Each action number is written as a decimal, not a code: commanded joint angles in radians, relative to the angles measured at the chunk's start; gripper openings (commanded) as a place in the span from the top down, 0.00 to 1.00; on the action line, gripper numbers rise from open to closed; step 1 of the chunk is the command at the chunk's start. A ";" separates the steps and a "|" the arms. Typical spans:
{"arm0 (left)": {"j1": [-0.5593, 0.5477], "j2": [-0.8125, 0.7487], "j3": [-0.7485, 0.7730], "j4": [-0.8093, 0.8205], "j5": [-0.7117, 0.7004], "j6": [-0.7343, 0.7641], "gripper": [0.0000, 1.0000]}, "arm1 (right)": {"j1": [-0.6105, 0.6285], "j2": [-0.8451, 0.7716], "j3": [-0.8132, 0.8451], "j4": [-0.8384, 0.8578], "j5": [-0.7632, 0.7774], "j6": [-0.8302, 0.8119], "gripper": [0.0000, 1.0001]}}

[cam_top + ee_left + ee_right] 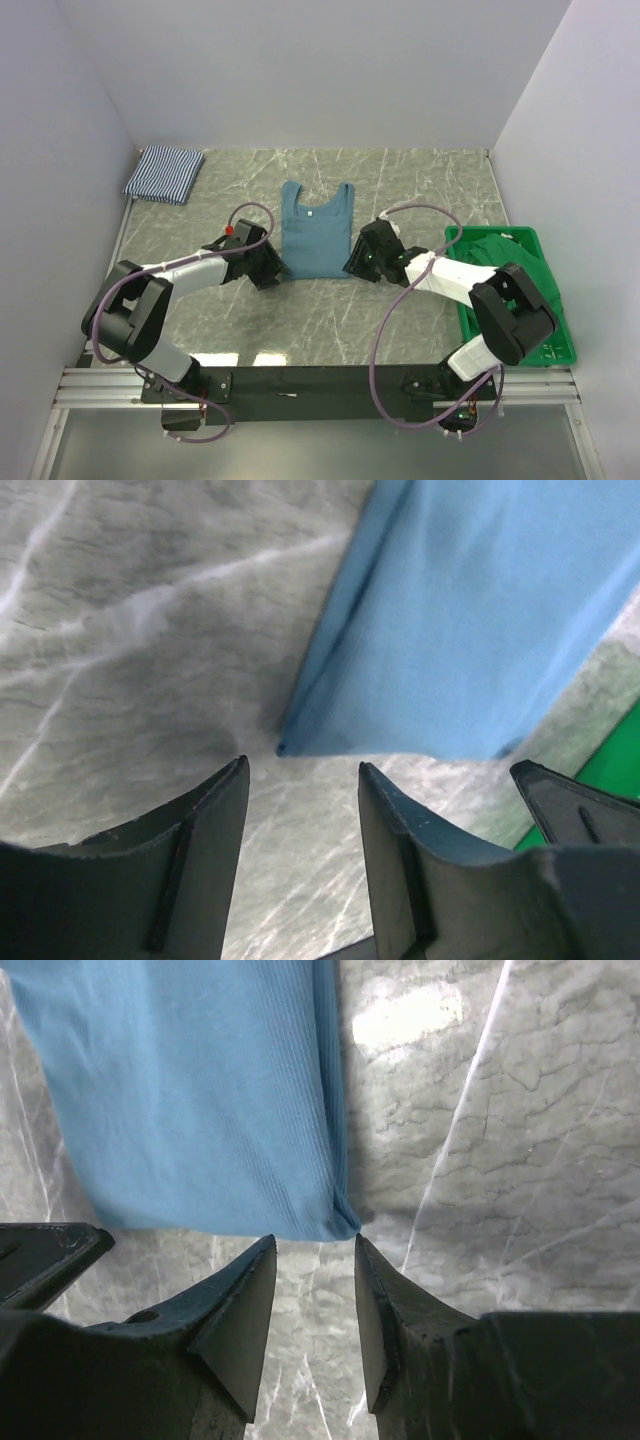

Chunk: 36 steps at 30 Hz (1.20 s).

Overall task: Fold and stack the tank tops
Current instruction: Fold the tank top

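The teal-blue tank top lies flat in the middle of the table, folded narrow, straps pointing away from me. My left gripper is open and empty just off its near left corner; the fingers frame bare table. My right gripper is open and empty just off its near right corner. The striped tank top lies folded at the far left of the table.
A green plastic crate with dark green cloth in it stands at the right edge. Grey walls close in the table on the left, back and right. The table is grey marble-patterned.
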 commanded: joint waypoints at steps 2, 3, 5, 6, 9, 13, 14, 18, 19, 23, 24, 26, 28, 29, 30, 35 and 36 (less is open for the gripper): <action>0.003 0.033 0.023 0.011 -0.037 -0.021 0.48 | -0.017 0.020 -0.036 0.103 -0.014 0.053 0.55; 0.003 0.041 0.017 0.020 -0.036 -0.020 0.49 | -0.018 0.025 -0.048 0.105 -0.038 0.056 0.55; 0.003 0.052 0.019 0.023 -0.035 -0.021 0.50 | -0.025 0.045 -0.051 0.142 -0.048 0.064 0.55; 0.003 0.064 0.017 0.025 -0.037 -0.020 0.51 | -0.025 0.051 -0.051 0.146 -0.048 0.065 0.55; 0.003 0.079 0.008 0.037 -0.043 -0.024 0.53 | -0.028 0.069 -0.056 0.162 -0.046 0.074 0.55; 0.003 0.103 0.005 0.046 -0.046 -0.021 0.58 | -0.028 0.079 -0.068 0.174 -0.032 0.082 0.56; 0.002 0.107 0.003 0.043 -0.048 -0.020 0.60 | -0.028 0.082 -0.070 0.174 -0.028 0.084 0.58; 0.001 0.112 -0.015 0.048 -0.057 -0.011 0.74 | -0.028 0.092 -0.073 0.182 -0.019 0.073 0.66; 0.003 0.110 -0.015 0.049 -0.055 -0.009 0.78 | -0.029 0.102 -0.070 0.182 -0.019 0.070 0.68; -0.009 0.124 0.006 0.043 -0.054 0.018 0.93 | -0.028 0.123 -0.045 0.173 -0.019 0.041 0.89; -0.012 0.132 0.023 0.029 -0.055 0.034 1.00 | -0.028 0.125 -0.042 0.167 -0.020 0.026 0.94; -0.023 0.132 0.034 0.019 -0.055 0.044 0.99 | -0.028 0.114 -0.044 0.154 -0.020 0.013 1.00; -0.034 0.123 0.032 -0.003 -0.055 0.052 1.00 | -0.023 0.082 -0.056 0.143 -0.020 -0.005 1.00; -0.046 0.101 0.028 -0.014 -0.058 0.052 0.99 | -0.019 0.070 -0.076 0.139 -0.019 -0.010 1.00; -0.052 0.089 0.014 -0.020 -0.060 0.051 0.99 | -0.014 0.039 -0.087 0.133 -0.020 -0.017 1.00; -0.123 -0.037 -0.053 -0.101 -0.083 0.025 1.00 | 0.057 -0.075 -0.203 0.090 0.018 -0.010 1.00; -0.138 -0.058 -0.078 -0.115 -0.089 0.008 1.00 | 0.098 -0.099 -0.223 0.084 0.027 0.008 1.00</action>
